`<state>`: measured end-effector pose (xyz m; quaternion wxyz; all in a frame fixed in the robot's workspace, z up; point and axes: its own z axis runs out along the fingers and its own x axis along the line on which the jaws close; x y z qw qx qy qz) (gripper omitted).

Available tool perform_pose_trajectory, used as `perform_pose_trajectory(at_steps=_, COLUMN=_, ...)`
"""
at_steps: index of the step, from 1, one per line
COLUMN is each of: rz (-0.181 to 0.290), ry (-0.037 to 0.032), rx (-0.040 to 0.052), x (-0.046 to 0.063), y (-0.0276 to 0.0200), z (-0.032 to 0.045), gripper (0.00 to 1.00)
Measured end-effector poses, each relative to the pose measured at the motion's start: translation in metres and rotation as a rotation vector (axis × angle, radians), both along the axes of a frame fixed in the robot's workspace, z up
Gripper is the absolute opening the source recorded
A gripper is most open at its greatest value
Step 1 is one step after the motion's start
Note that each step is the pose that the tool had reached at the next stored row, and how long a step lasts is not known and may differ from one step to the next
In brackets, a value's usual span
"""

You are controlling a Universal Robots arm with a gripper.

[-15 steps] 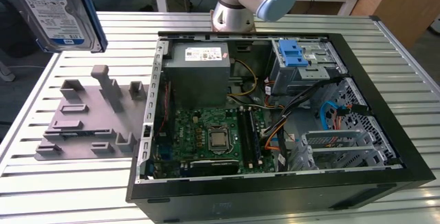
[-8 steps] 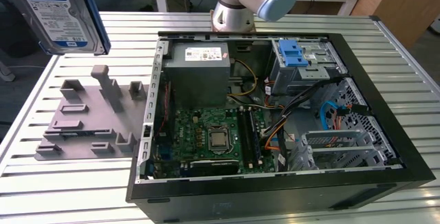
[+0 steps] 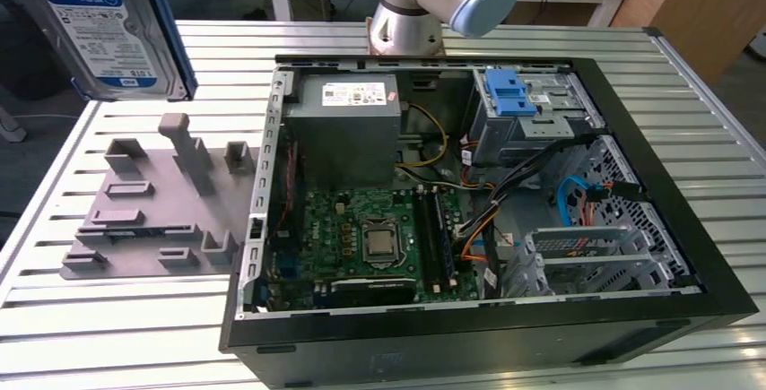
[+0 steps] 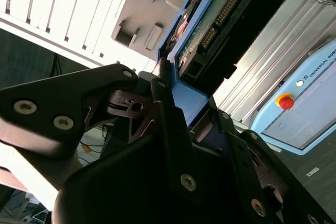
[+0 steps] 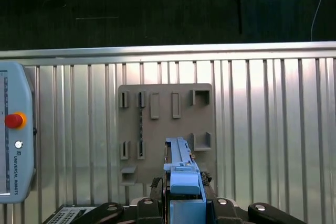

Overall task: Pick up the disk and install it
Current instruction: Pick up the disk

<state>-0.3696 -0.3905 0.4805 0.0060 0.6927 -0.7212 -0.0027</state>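
I have the large open black computer case [image 3: 479, 345] lying on its side on the slatted metal table [image 3: 120, 318], its bays facing up for access. The grey plastic fixture [image 3: 143, 220] sits on the exterior view's left. Above it hangs the flat silver disk [image 3: 102, 22] with its printed white, blue-banded label, pinched by its blue rails in the black gripper [image 4: 181, 98].

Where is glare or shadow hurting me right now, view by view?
Exterior view: the disk is well lit; the computer case is dimmer inside than the table. Second wrist view: the table blows out white, the claw is near-black. First wrist view: a glare band along the table's edge.
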Motion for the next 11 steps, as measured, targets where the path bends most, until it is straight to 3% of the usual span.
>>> perform_pose_trajectory(at_steps=11, rz=0.0, ry=0.0001, rx=0.0, x=0.016, y=-0.0107, z=0.0, gripper=0.37)
